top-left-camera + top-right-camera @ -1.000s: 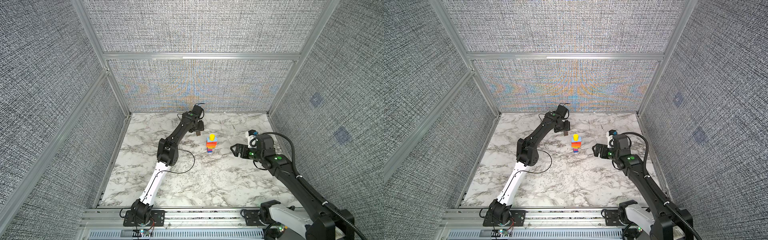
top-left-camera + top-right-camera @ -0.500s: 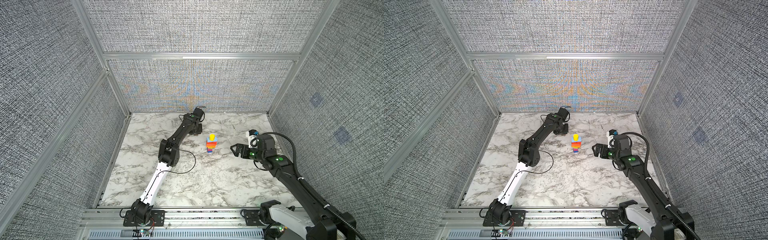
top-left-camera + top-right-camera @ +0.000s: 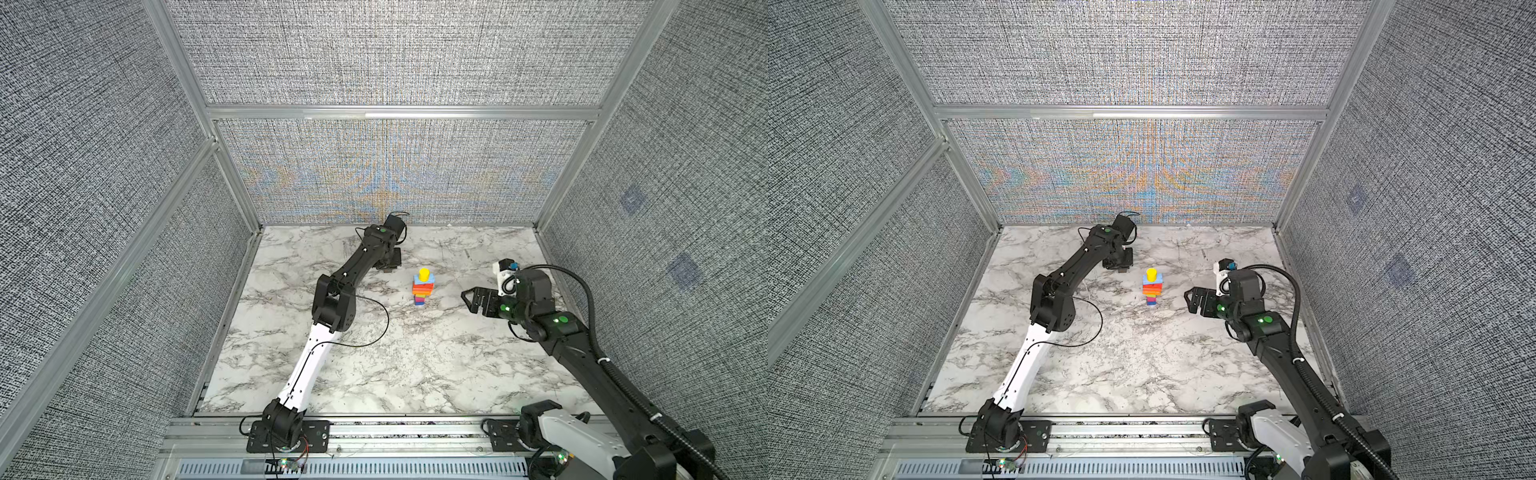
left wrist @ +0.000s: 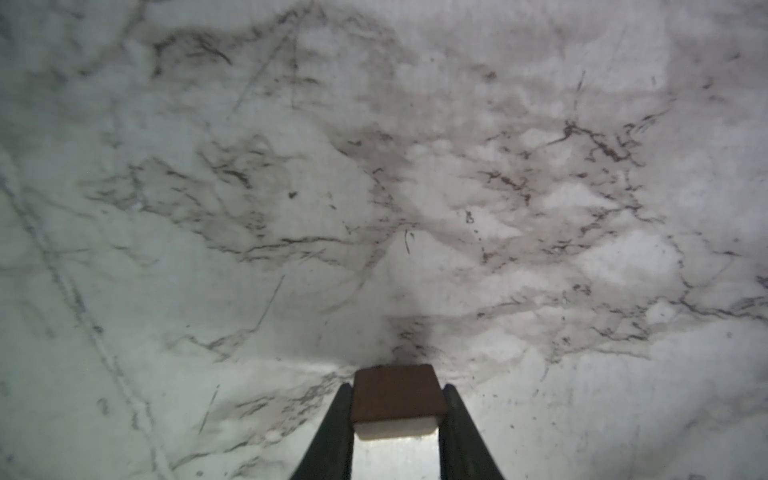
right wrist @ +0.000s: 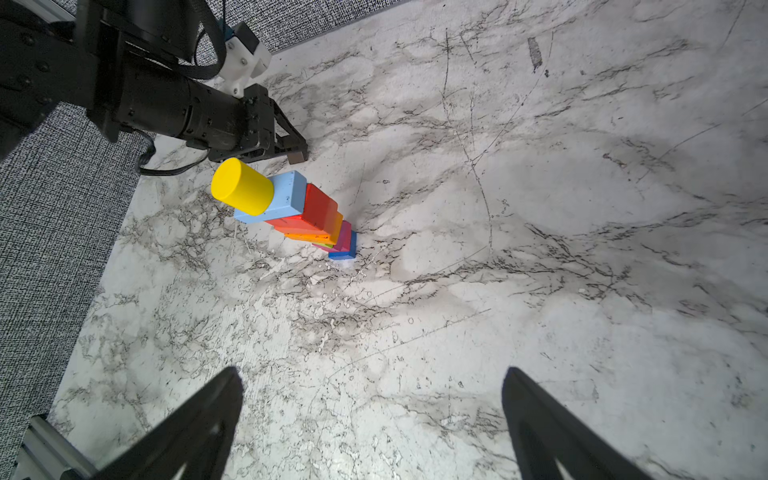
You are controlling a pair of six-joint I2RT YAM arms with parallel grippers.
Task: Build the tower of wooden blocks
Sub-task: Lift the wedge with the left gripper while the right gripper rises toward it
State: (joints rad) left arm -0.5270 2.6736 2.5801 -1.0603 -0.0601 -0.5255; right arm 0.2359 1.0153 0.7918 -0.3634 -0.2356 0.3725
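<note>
The tower [image 3: 424, 289] [image 3: 1152, 289] [image 5: 309, 216] stands mid-table: blue and pink blocks low, orange and red slabs, a light blue slab, and a yellow cylinder [image 5: 242, 187] on top. My left gripper [image 3: 389, 268] [image 3: 1121, 268] [image 4: 397, 388] is low at the table behind and left of the tower. It is shut on a dark brown cube [image 4: 397, 395] [image 5: 296, 157], a finger pressed on each side. My right gripper [image 3: 468, 297] [image 3: 1191, 297] [image 5: 372, 380] hovers right of the tower, open and empty.
Marble tabletop [image 3: 415, 365] enclosed by grey fabric walls [image 3: 374, 174] with aluminium frame posts. The left arm's elbow [image 3: 332, 307] and its looping black cable [image 3: 380, 328] lie left of the tower. An aluminium rail [image 3: 395, 428] runs along the front edge.
The left gripper has shifted slightly toward the front left and closed its jaws onto the dark brown cube. The right arm and the tower have not moved.
</note>
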